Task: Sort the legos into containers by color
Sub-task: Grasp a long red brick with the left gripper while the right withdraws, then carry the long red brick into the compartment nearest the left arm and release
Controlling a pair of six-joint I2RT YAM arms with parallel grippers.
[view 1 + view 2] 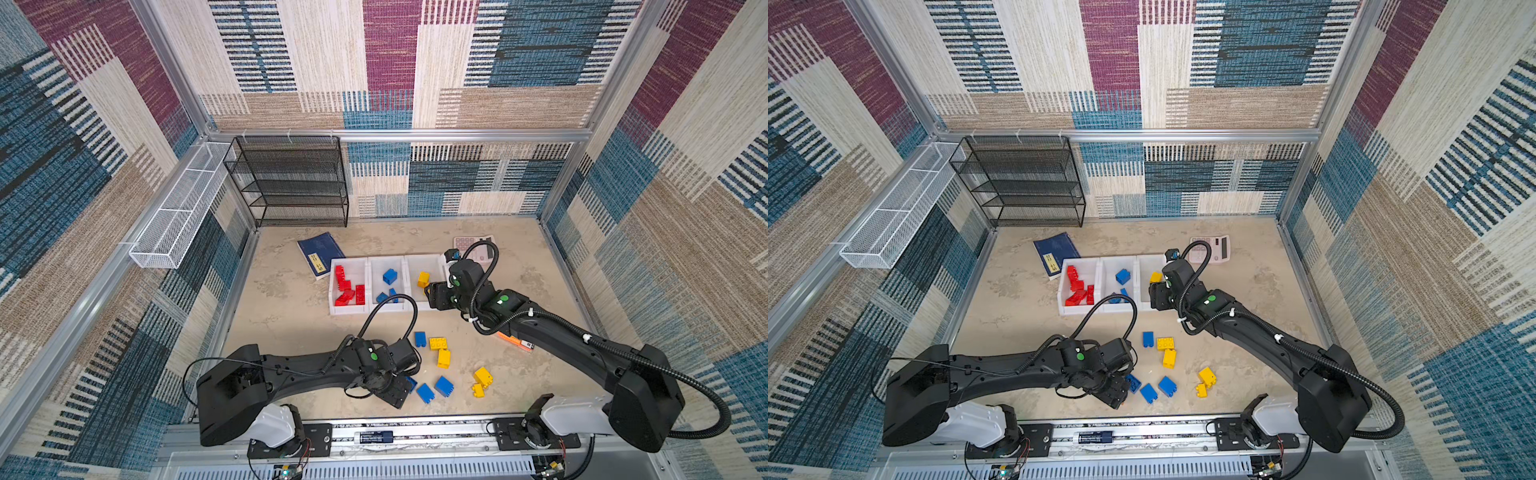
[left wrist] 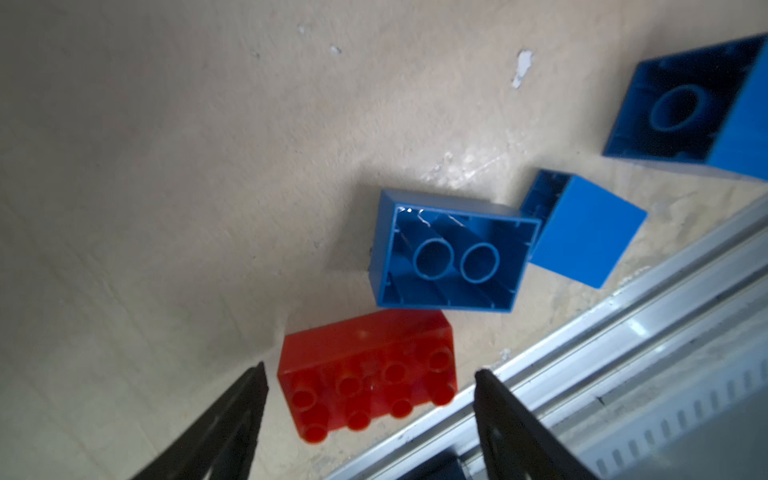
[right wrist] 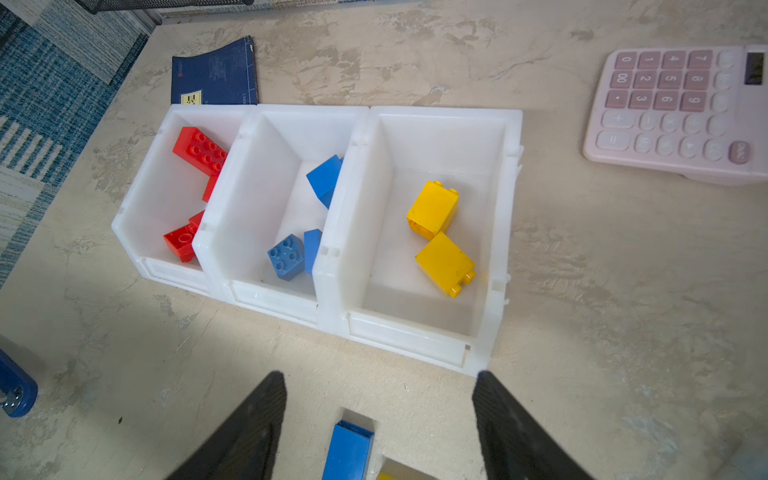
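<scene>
My left gripper [image 2: 370, 376] stands open low over the table's front edge. A red lego [image 2: 368, 374] lies studs up between its fingers, untouched. Blue legos [image 2: 453, 253] lie just beyond it. In both top views this gripper [image 1: 397, 392] [image 1: 1115, 395] hides the red lego. My right gripper [image 3: 378, 380] [image 1: 436, 295] is open and empty, raised near the front of the right bin. The containers [image 3: 436, 111] [image 1: 370, 259] hold red legos [image 3: 199, 149] on the left, blue ones [image 3: 286, 255] in the middle and two yellow ones [image 3: 434, 208] on the right. Loose blue [image 1: 444, 386] and yellow legos [image 1: 438, 343] lie between the arms.
A blue notebook [image 1: 320, 253] lies behind the bins and a pink calculator [image 1: 473, 245] to their right. An orange marker pack [image 1: 515, 341] lies under the right arm. A black mesh rack [image 1: 291, 183] and a white mesh basket [image 1: 178, 208] stand back left. A metal rail [image 2: 623, 332] borders the front.
</scene>
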